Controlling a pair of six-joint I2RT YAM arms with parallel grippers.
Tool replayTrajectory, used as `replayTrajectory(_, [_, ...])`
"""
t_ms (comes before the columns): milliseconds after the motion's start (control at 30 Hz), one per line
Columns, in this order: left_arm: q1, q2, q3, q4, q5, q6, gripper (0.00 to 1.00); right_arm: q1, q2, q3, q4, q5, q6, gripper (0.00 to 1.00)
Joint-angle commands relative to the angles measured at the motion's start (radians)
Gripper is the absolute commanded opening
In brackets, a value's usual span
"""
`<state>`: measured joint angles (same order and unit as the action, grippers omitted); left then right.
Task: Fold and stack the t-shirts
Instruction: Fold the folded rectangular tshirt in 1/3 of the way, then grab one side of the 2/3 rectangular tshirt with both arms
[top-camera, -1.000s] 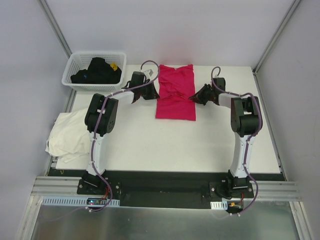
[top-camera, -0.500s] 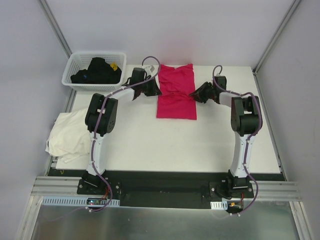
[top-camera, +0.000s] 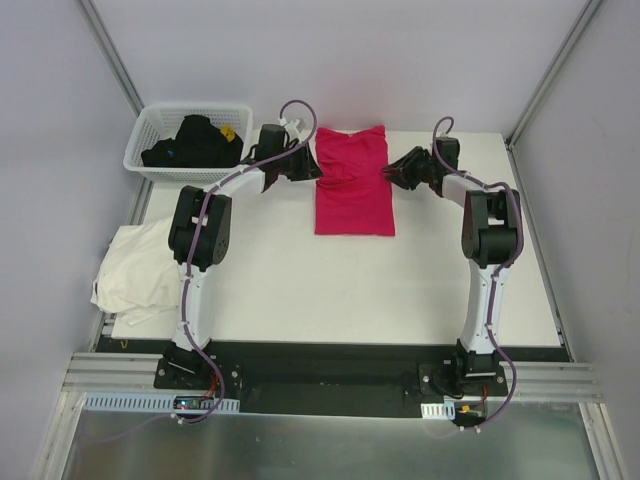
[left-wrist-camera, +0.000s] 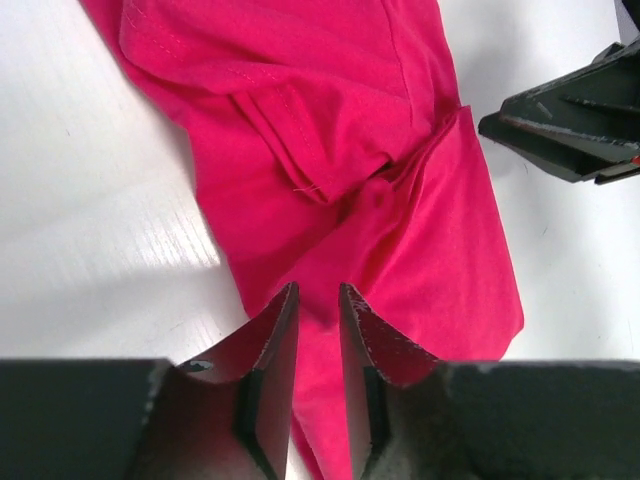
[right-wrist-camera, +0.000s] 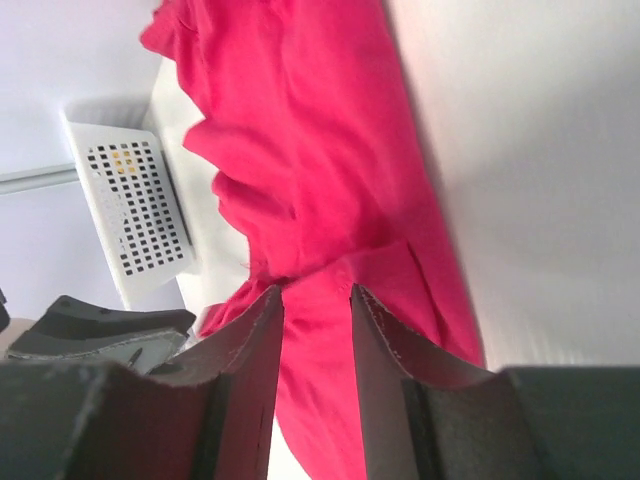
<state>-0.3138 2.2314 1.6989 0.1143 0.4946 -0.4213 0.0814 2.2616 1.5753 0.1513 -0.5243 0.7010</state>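
Releasing the magenta t-shirt (top-camera: 352, 195), the left gripper (left-wrist-camera: 318, 290) and right gripper (right-wrist-camera: 315, 292) now stand narrowly parted, empty. That fold looks laid, and the cream t-shirt (top-camera: 135, 270) waits.

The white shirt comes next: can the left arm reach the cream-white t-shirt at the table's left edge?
Probably yes. The cream-white t-shirt lies uncovered near that arm's base; the left gripper, now at the magenta-red t-shirt, only has to swing back, with nothing between.

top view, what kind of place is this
Probably a lab robot cell, not a home: a white table walled in by plain grey panels, a left arm and right arm bolted at its near edge, plus a red shirt and basket.
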Motion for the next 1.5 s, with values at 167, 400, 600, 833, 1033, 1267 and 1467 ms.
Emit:
replayTrajectory(167, [0.022,0.037,0.045,-0.001,0.041,0.027,0.52,-0.035,0.042,0.126,0.010,-0.006,0.023,0.36])
replayTrajectory(400, [0.024,-0.022,-0.005,0.013,0.050,0.019,0.56,-0.040,-0.059,0.002,0.054,-0.022,0.012,0.36])
replayTrajectory(600, [0.021,-0.186,-0.236,0.100,0.055,-0.030,0.55,-0.051,-0.204,-0.257,0.105,-0.022,-0.003,0.36])
replayTrajectory(833, [-0.031,-0.394,-0.582,0.219,0.007,-0.082,0.56,-0.063,-0.353,-0.537,0.185,-0.028,-0.018,0.37])
replayTrajectory(1033, [-0.096,-0.409,-0.639,0.254,0.013,-0.088,0.55,-0.078,-0.416,-0.661,0.231,-0.031,-0.015,0.38])
replayTrajectory(1267, [-0.090,-0.337,-0.634,0.301,0.012,-0.077,0.55,-0.108,-0.415,-0.713,0.268,-0.037,-0.008,0.39])
replayTrajectory(1467, [-0.079,-0.325,-0.663,0.297,0.007,-0.066,0.57,-0.108,-0.409,-0.719,0.271,-0.034,-0.027,0.40])
